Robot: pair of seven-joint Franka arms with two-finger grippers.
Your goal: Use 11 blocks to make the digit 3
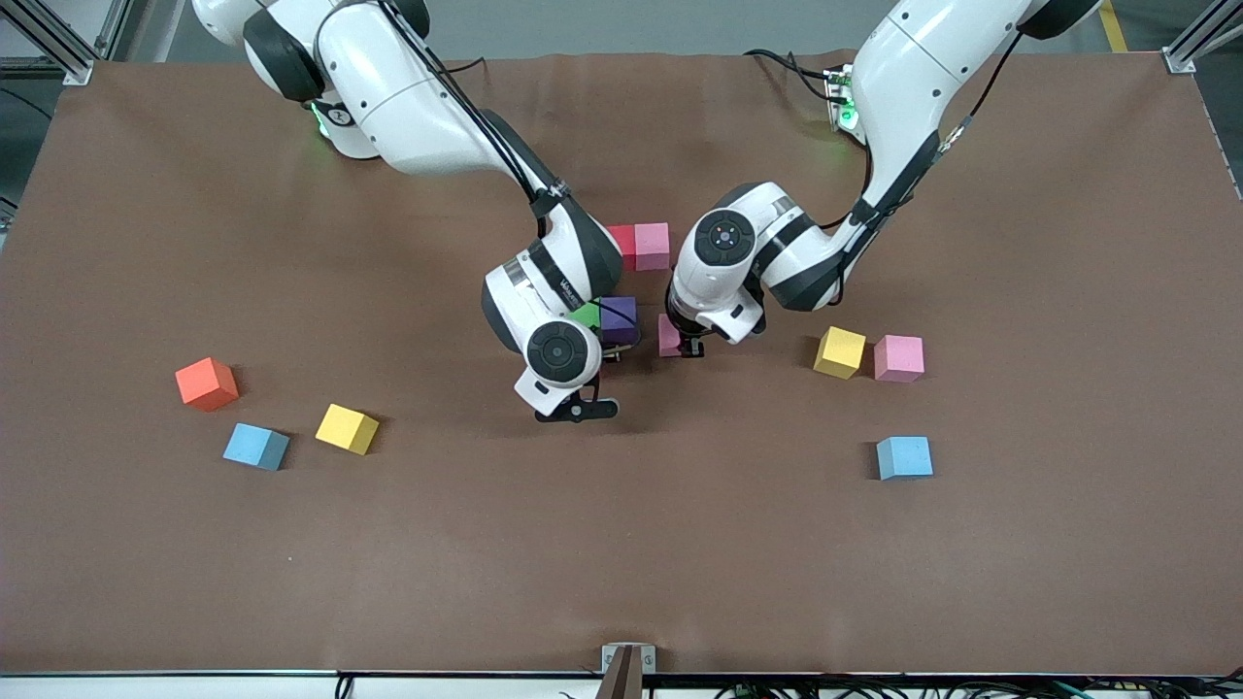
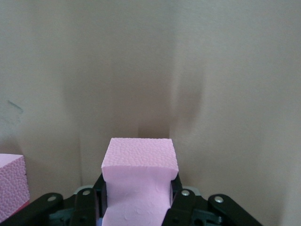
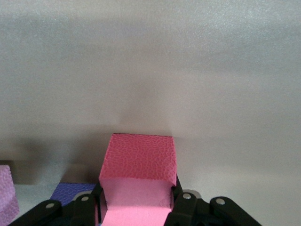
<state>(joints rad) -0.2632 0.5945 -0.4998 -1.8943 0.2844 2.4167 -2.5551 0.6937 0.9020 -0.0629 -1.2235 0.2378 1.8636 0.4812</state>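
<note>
Light blue block (image 1: 904,457) sits loose on the surface nearest the camera. Left hand (image 2: 137,207) clamps a pink block (image 2: 139,174) beside the purple one (image 1: 619,318); right hand (image 3: 136,209) clamps a red block (image 3: 138,176). Each should be lowered flush against the started cluster before release.

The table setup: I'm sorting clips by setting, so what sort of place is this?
Probably a robotics lab: two arms are mounted at a brown-covered table framed by aluminium struts, foam blocks are scattered on it, and cables run along its edge.

A: Place type?
B: Robot lab. Two white arms bolted at a bench (image 1: 194,582) under a brown mat, aluminium frame posts (image 1: 58,44) at the corners, loose cables (image 1: 874,687) along the edge.
A: Logged.
</note>
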